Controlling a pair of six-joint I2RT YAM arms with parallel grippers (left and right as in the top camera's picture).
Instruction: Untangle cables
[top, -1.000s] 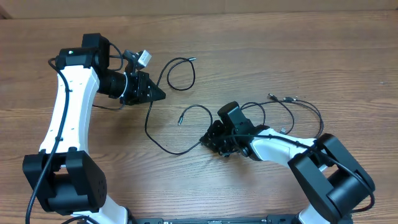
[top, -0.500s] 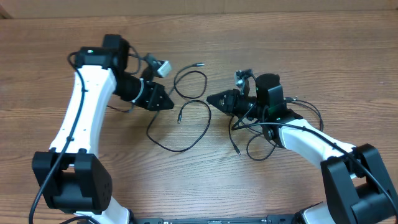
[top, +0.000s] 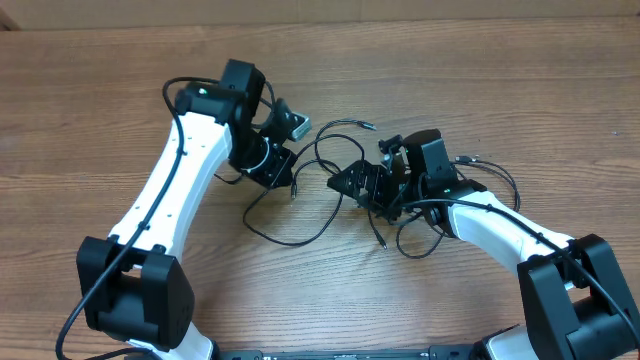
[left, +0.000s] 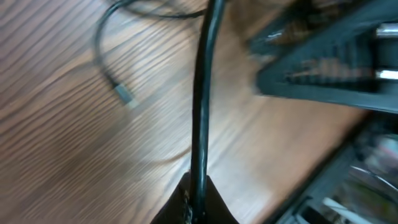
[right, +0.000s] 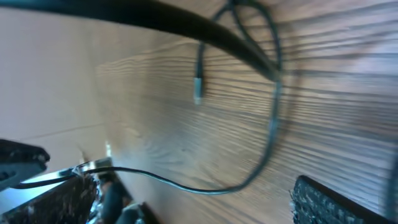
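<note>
A brown wooden surface (top: 90, 70) fills the view, and two white and black robot arms (top: 170, 190) reach over it. The thin black cables (left: 200, 93) lie in loops between the arms, and the left pincer (left: 196, 193) is pinched tight on one cable. The right pincer (top: 345, 183) sits among the loops; I cannot tell if it is wide or narrow.

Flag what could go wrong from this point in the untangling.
1. The left gripper pinches one cable at its very fingertips; a tug might slip it free.
2. The right gripper sits close to the left one, so the two may collide.
3. Loose cable loops lie beside the right arm; pulling could tighten them.
</note>
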